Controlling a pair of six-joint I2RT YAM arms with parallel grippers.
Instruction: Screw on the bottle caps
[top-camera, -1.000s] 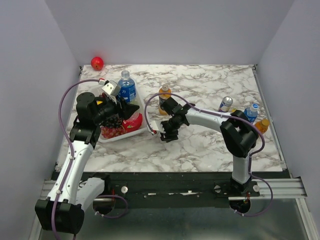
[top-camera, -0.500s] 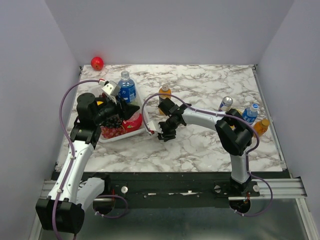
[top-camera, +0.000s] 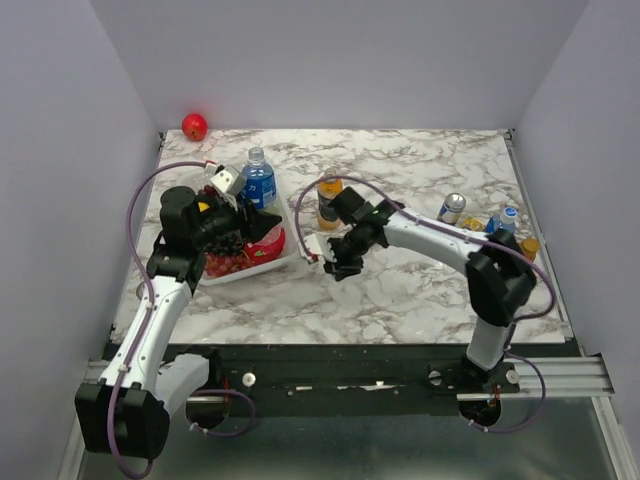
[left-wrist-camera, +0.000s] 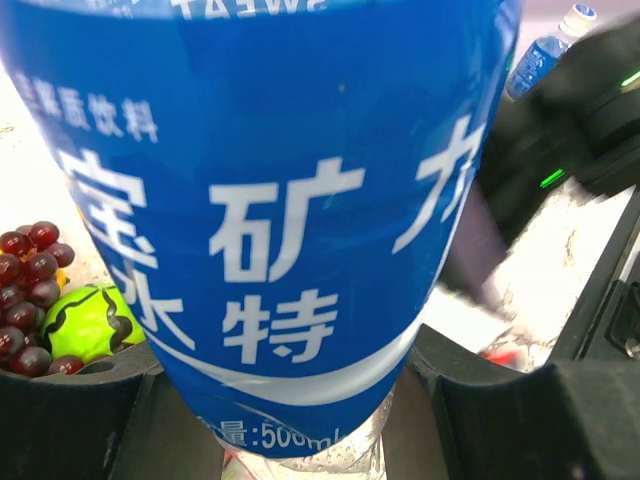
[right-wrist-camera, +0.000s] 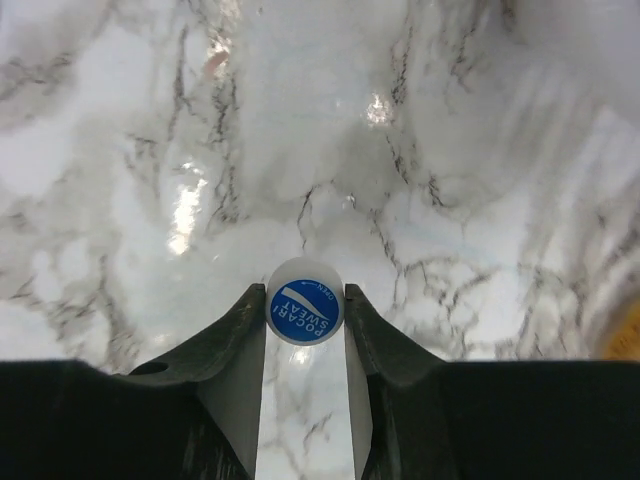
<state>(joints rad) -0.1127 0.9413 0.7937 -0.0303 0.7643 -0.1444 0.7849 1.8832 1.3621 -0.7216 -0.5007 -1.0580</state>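
Movement over the last second was mostly in the right arm: seen from above, its elbow had swung out toward 3 o'clock and the wrist had shifted a little the same way, while the left arm had kept nearly its place above the fruit tray (top-camera: 292, 258), its bottle nudged slightly toward 3 o'clock. The right gripper (right-wrist-camera: 305, 303) was clamped on a white cap with a blue printed top (right-wrist-camera: 305, 312), the round cap pinched at its sides between the two fingertips and held over bare marble table (right-wrist-camera: 420, 120), apparently clear of the surface. The left gripper (left-wrist-camera: 290, 405) was closed around the blue-labelled clear bottle (top-camera: 258, 180), gripping it low on the body, with the label filling the left wrist view and the neck out of that frame. That suggested the pickup was done and the cap was ready to be carried to the bottle, with no threading yet begun. In the overhead view the bottle's mouth stood at about 10 o'clock from the cap, well apart from it, and an orange drink bottle (top-camera: 328, 197) stood just beyond the right wrist at about 12 o'clock, a thing to avoid on the way across.
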